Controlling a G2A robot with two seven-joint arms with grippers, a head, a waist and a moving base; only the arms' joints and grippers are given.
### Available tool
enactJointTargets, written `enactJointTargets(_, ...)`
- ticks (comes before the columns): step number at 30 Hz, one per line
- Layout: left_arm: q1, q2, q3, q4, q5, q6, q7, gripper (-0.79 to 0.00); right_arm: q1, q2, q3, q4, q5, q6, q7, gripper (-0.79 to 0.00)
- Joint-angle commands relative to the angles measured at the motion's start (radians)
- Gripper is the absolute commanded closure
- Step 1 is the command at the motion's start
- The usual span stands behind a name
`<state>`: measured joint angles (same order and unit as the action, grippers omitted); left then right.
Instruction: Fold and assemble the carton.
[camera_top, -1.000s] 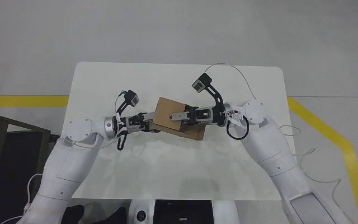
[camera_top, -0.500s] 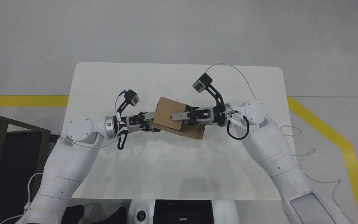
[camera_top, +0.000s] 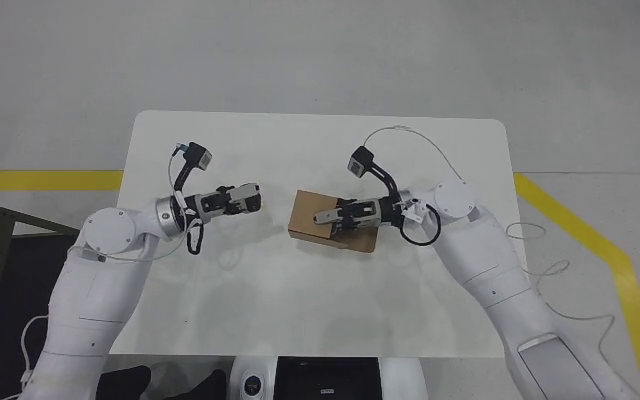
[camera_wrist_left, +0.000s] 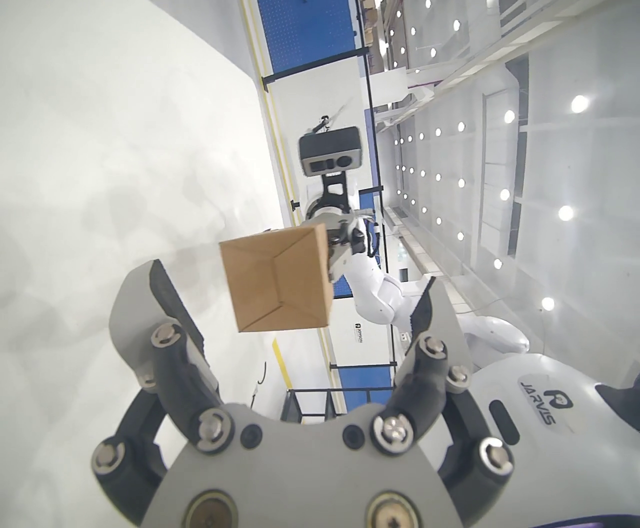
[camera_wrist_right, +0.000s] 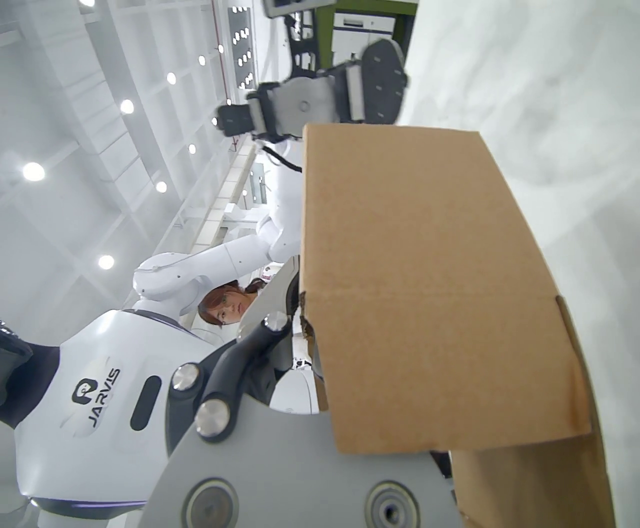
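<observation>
Brown carton (camera_top: 303, 215) in the grasp of the right hand (camera_top: 328, 215); left hand (camera_top: 250, 197) wide open, apart from it.

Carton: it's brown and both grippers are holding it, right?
Not quite. The brown carton is held by the right gripper alone. The left gripper is open, holds nothing and is apart from the carton, as the top view shows.

No readable text stands on the brown cardboard carton (camera_top: 303, 226) or the white surface (camera_top: 300, 140). A small dark sign (camera_wrist_left: 359, 333) on the far white wall is too small to read.
</observation>
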<state>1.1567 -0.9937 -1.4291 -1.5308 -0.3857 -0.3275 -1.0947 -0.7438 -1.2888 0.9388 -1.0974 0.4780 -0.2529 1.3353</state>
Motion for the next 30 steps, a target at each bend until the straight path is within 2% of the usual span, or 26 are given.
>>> enactJointTargets(1, 0.009, 0.003, -0.018, -0.006, 0.017, -0.063, 0.004, -0.785, 0.021, -0.007, -0.024, 0.045, -0.017, -0.009, 0.006, 0.0)
enactJointTargets(4, 0.025, 0.006, -0.041, -0.009, 0.038, -0.139, 0.021, -0.785, 0.052, -0.02, -0.055, 0.109, -0.037, -0.027, 0.003, 0.0)
enactJointTargets(11, 0.049, 0.013, -0.064, -0.028, 0.119, -0.25, 0.035, -0.785, 0.104, -0.052, -0.12, 0.226, -0.064, -0.065, -0.016, 0.0)
enactJointTargets(12, 0.054, 0.014, -0.064, -0.029, 0.131, -0.259, 0.042, -0.785, 0.11, -0.056, -0.125, 0.239, -0.062, -0.069, -0.017, -0.062)
enactJointTargets(14, 0.061, 0.015, -0.063, -0.035, 0.167, -0.278, 0.055, -0.785, 0.124, -0.063, -0.132, 0.268, -0.062, -0.076, -0.032, -0.36)
enactJointTargets(15, 0.065, 0.016, -0.063, -0.039, 0.189, -0.291, 0.064, -0.785, 0.131, -0.066, -0.136, 0.28, -0.068, -0.079, -0.037, -0.705)
enactJointTargets(16, 0.069, 0.016, -0.063, -0.042, 0.204, -0.301, 0.073, -0.785, 0.137, -0.068, -0.139, 0.291, -0.071, -0.083, -0.038, -0.785)
enactJointTargets(21, 0.08, 0.02, -0.065, -0.061, 0.31, -0.362, 0.107, -0.785, 0.157, -0.07, -0.127, 0.328, -0.064, -0.098, -0.03, -0.785)
enactJointTargets(24, 0.081, 0.023, -0.068, -0.081, 0.42, -0.433, 0.124, -0.785, 0.162, -0.063, -0.106, 0.331, -0.061, -0.107, -0.025, -0.785)
enactJointTargets(30, 0.102, 0.017, -0.073, -0.113, 0.642, -0.539, 0.303, -0.785, 0.142, -0.037, -0.046, 0.281, -0.046, -0.103, -0.013, -0.785)
